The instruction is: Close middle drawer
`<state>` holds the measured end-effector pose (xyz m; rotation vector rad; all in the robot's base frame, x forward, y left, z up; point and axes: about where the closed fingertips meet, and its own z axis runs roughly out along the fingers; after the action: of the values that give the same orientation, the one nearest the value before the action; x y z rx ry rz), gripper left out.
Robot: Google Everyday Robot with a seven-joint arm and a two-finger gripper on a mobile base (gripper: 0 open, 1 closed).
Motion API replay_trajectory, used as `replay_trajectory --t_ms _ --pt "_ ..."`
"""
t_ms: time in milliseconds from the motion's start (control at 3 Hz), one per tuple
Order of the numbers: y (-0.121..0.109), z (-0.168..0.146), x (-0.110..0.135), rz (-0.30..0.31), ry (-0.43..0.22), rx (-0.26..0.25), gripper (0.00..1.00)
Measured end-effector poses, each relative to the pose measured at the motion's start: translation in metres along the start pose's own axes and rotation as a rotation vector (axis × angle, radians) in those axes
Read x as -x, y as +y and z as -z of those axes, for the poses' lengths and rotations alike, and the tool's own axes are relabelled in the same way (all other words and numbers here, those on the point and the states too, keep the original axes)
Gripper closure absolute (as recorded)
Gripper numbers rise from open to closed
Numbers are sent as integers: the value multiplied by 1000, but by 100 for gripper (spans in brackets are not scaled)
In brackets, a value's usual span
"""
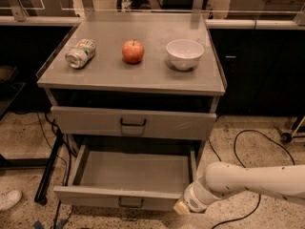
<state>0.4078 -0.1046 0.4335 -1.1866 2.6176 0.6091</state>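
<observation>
The middle drawer (95, 198) is pulled far out at the bottom of the grey cabinet. It is wide and shallow, empty inside, with a low front panel and a small dark loop handle (130, 203). My gripper (182, 207) is at the end of the white arm that comes in from the right. It sits low, right at the drawer front's right corner. I cannot tell whether it touches the panel.
Above is a taller-fronted grey drawer (167, 124) with a bigger dark handle. On the cabinet top (128, 78) lie a tipped can (80, 53), a red apple (133, 51) and a white bowl (184, 54). Black cables (248, 142) run over the floor at the right, and a white shoe (8, 199) is at the left.
</observation>
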Motion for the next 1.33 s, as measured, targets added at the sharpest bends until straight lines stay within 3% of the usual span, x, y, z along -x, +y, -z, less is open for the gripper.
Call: replay_trajectory --t_ms 667,1000,1333 --pt "0 0 0 0 0 0 12" --pt "0 0 0 0 0 0 0" --pt "0 0 0 0 0 0 0"
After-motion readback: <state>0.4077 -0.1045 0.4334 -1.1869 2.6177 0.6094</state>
